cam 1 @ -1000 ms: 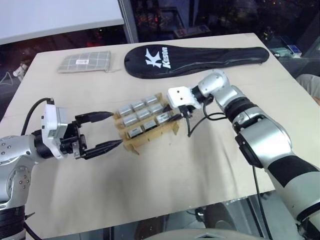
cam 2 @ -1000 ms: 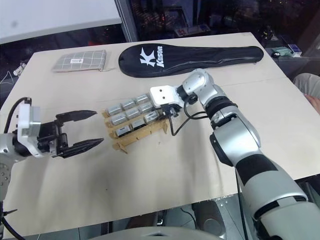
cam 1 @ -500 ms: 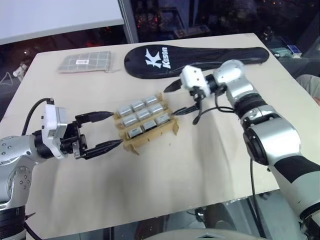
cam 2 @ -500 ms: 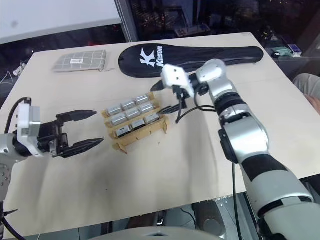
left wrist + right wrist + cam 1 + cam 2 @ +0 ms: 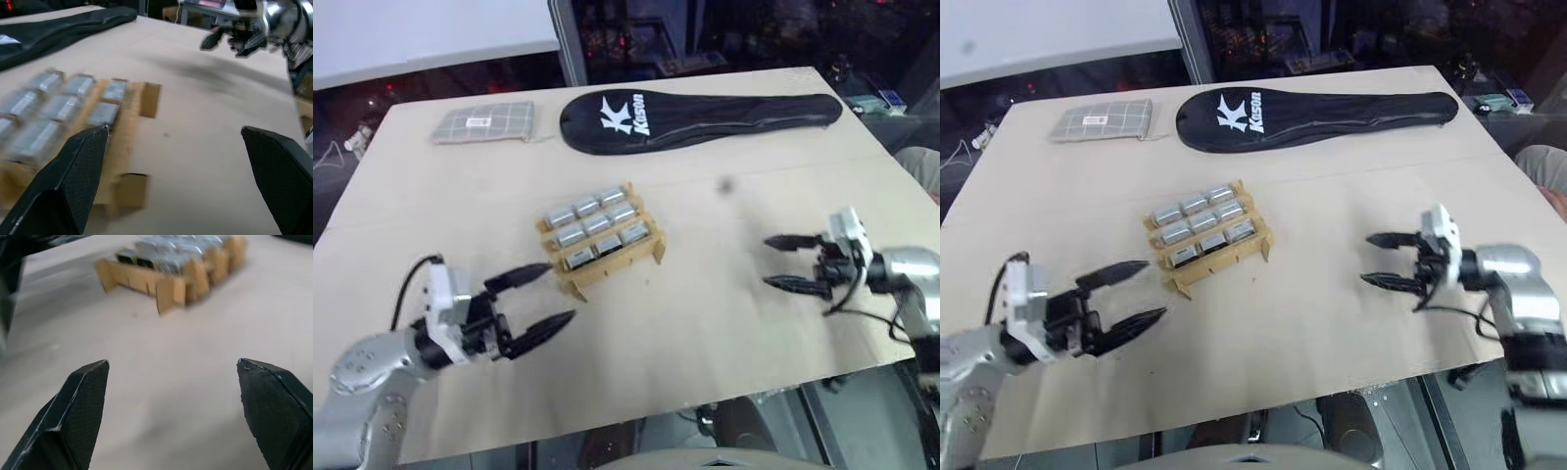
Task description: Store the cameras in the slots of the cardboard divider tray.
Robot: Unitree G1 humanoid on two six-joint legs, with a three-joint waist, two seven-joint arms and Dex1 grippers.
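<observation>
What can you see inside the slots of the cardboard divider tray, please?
Silver-grey cameras fill the cardboard divider tray, all nine slots. Their lower halves are hidden by the strips.

The cardboard divider tray (image 5: 599, 241) is tan and the cameras (image 5: 595, 225) in it are silver-grey. The table (image 5: 724, 323) is pale beige. Beyond the tray lie a black racket cover (image 5: 695, 108) with white letters and a grey checked pouch (image 5: 482, 122).

cameras (image 5: 58, 105) blurred — count unclear, cardboard divider tray (image 5: 122, 188) cut off
</observation>
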